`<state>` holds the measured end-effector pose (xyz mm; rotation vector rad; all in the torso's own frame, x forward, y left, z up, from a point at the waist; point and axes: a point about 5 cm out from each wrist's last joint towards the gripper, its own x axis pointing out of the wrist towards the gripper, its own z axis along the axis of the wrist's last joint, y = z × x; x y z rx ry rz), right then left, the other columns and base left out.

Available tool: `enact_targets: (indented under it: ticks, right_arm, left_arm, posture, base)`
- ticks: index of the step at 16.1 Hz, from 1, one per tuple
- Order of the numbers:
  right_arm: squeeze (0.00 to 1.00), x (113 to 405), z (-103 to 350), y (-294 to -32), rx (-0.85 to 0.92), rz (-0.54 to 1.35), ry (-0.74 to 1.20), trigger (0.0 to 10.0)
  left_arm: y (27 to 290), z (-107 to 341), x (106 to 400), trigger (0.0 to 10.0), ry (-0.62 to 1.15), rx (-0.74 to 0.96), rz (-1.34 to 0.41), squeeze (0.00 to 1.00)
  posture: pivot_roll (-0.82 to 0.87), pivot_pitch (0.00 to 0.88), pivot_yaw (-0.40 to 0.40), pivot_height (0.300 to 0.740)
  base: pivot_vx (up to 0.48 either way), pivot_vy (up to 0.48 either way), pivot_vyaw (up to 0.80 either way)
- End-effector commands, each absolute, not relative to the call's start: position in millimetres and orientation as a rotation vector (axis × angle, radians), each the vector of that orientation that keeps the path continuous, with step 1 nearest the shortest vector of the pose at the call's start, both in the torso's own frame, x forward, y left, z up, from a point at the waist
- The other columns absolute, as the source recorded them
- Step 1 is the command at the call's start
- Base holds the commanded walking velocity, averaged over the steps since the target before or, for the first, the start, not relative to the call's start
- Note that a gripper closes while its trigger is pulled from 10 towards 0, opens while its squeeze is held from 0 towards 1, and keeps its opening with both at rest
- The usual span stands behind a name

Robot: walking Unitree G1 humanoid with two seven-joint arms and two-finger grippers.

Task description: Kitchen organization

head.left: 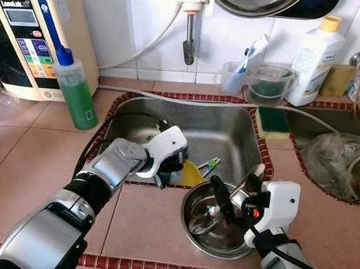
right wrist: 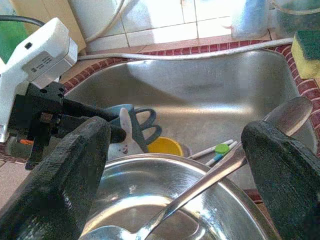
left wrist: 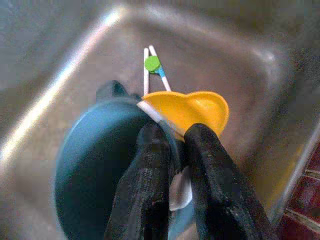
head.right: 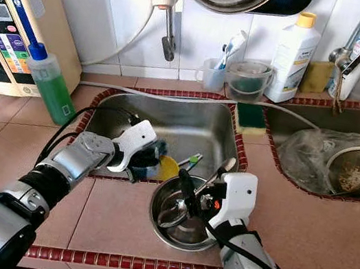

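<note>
One spoon (right wrist: 220, 170) in steel bowl (head.left: 213, 241), beside sink (head.left: 236, 134).

White tiled wall (head.left: 140, 2); pink tiled counter (head.left: 13, 168), red mosaic edging; steel sink (head.left: 226, 132).

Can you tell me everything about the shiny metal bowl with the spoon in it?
The metal bowl is round, shiny steel, upright and open. It sits on the tiled counter's front part, with its far rim at the sink's edge. A long metal spoon lies in it, its handle leaning out over the rim. The right gripper is open, one finger on each side.
</note>
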<state>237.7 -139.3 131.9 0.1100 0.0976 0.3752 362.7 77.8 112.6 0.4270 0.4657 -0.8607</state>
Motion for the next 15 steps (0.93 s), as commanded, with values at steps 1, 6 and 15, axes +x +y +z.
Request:
enact_targets:
  ticks: [1, 6, 15]
  right_arm:
    - [0.0, 240.2, 134.0, -135.9, 0.113, 0.378, 0.087, 10.0]
    - [0.0, 240.4, 134.1, -135.7, 0.114, 0.381, 0.087, 10.0]
    - [0.0, 247.2, 140.9, -132.9, 0.086, 0.404, 0.029, 10.0]
  left_arm:
    - [83.8, 118.6, 366.0, 10.0, 0.456, 0.423, -0.844, 1.0]
    - [86.4, 120.3, 366.7, 10.0, 0.452, 0.42, -0.833, 1.0]
    - [98.3, 142.9, 373.4, 10.0, 0.352, 0.369, -0.768, 1.0]
  posture:
    - [-0.27, 0.0, 0.17, 0.74]
    - [-0.26, 0.0, 0.166, 0.74]
    - [-0.23, 0.0, 0.149, 0.74]
  base:
    - [0.0, 0.0, 0.0]
    - [0.0, 0.0, 0.0]
    - [0.0, 0.0, 0.0]
